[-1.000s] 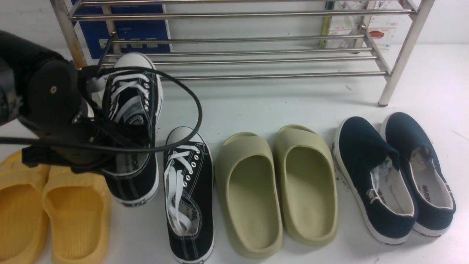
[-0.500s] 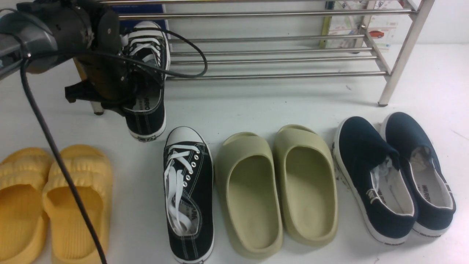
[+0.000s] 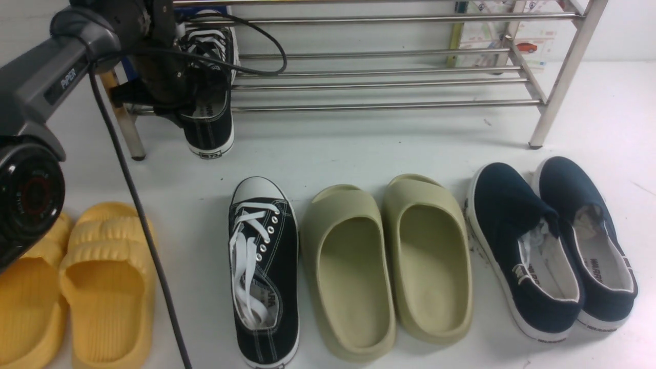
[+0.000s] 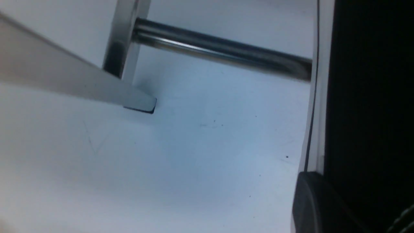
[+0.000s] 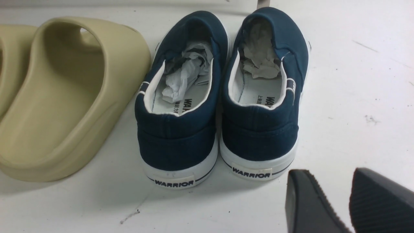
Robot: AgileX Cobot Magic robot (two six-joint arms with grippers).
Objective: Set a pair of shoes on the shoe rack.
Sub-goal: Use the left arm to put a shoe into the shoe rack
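Holding the black sneaker (image 3: 207, 132) in the narrowed left gripper (image 3: 190, 97), with its toe toward the lower shelf of the shoe rack (image 3: 384, 107) and its heel in front; could tip back onto the desk (image 3: 389, 148) if released too early, before enough sole is supported by the bars. Could also bump the side leg (image 3: 128, 130) by reaching too far left, with other sneaker (image 3: 284, 261) waiting on the desk and right gripper (image 5: 330, 173) apart-fingered, without load.

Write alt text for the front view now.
The left gripper holds one black sneaker at the steel rack's left end. Its mate stands on the white surface, beside olive slides, with navy slip-ons farther right.
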